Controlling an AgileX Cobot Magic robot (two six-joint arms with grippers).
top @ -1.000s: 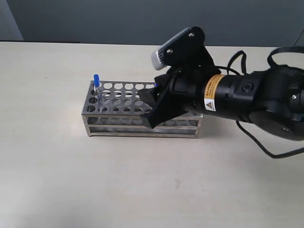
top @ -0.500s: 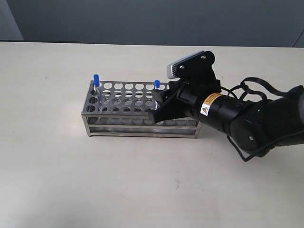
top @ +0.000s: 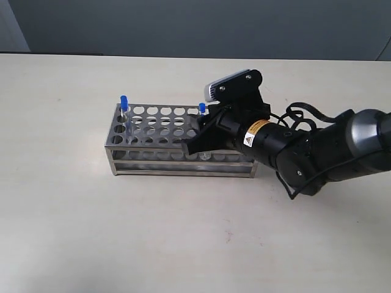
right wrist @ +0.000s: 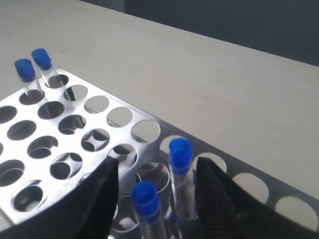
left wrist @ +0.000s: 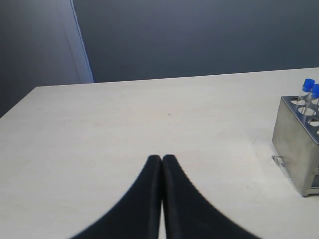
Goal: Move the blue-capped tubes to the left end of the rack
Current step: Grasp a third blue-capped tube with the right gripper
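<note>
A pale table (top: pixel 79 232) stood before a grey wall. On it, the rack (top: pixel 160 160) held two blue-capped tubes (right wrist: pixel 24 69) at its left end. Two more tubes (right wrist: pixel 180 152) stood between the spread, released jaws of the right gripper (right wrist: pixel 157 167). The left gripper (left wrist: pixel 161 158) hung clenched above the table.

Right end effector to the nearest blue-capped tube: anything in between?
Nothing visible. The open right end effector straddles two blue-capped clear tubes, jaws either side; only the shiny perforated metal rack lies beneath.
</note>
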